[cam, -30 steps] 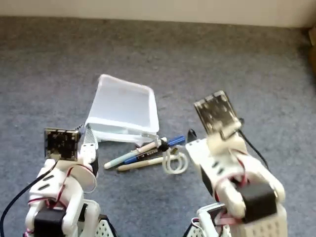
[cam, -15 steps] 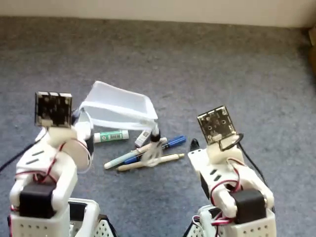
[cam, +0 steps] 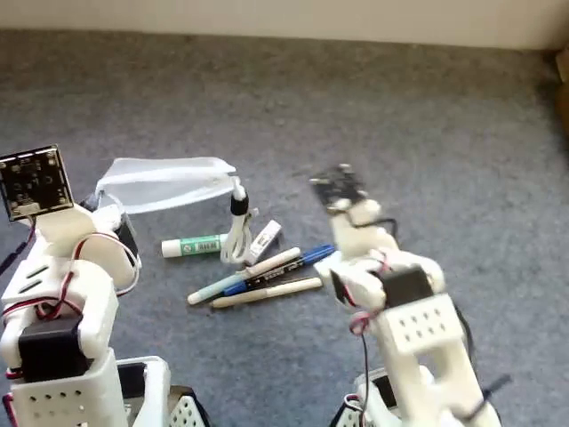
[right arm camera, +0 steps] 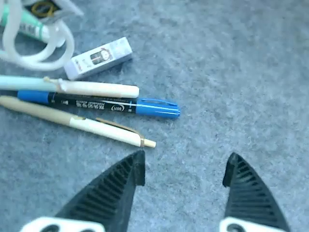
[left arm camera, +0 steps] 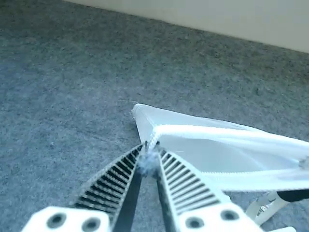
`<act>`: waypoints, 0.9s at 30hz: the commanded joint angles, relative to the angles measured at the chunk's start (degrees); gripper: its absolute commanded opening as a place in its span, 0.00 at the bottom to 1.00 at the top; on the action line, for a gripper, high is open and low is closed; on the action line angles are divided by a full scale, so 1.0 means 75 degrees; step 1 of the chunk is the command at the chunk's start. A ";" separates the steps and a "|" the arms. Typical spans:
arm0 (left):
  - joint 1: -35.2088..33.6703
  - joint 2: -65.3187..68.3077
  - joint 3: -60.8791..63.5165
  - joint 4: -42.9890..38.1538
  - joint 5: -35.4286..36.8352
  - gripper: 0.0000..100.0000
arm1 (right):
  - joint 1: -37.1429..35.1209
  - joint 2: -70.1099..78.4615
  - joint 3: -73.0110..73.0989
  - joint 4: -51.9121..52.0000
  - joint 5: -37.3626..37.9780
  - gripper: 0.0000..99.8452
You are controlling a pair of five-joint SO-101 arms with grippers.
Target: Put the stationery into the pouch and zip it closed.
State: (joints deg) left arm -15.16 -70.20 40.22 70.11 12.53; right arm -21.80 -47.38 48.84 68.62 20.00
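Grey carpet (cam: 427, 116) covers the whole table. The left arm (cam: 62, 294) stands on the near side of the pouch (cam: 164, 182), and the right arm (cam: 391, 294) stands well off to the pouch's right. The pouch is translucent white, its mouth gaping, and the left gripper (left arm camera: 150, 162) pinches its corner seam between closed jaws. A white strap loop (cam: 236, 231) hangs from the pouch's other end. Just in front of the pouch three pens lie side by side on the carpet: a pale teal and cream pen (cam: 240, 276), a blue marker (cam: 284, 267) and a cream pen (cam: 267, 292). The right gripper (right arm camera: 186, 162) hovers beyond their tips, farther from the pouch, jaws spread over bare carpet. A green-labelled glue stick (cam: 191, 246) lies right below the pouch, and a small white eraser (cam: 263, 241) sits beside the strap.
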 commanded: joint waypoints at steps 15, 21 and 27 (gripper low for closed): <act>-0.0158 -0.0029 -0.0123 -0.0035 0.0117 0.01 | -0.1612 0.4355 -0.1752 -0.1201 0.3552 0.26; -0.0147 -0.0029 -0.0135 -0.0035 0.0117 0.01 | -0.1776 0.5199 -0.1729 -0.1670 0.3645 0.26; -0.0147 -0.0029 -0.0123 -0.0035 0.0117 0.01 | -0.1729 0.6183 -0.1776 -0.1975 0.3645 0.25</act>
State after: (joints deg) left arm -15.96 -70.20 40.40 70.11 12.79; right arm -34.37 -3.34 37.49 55.43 46.55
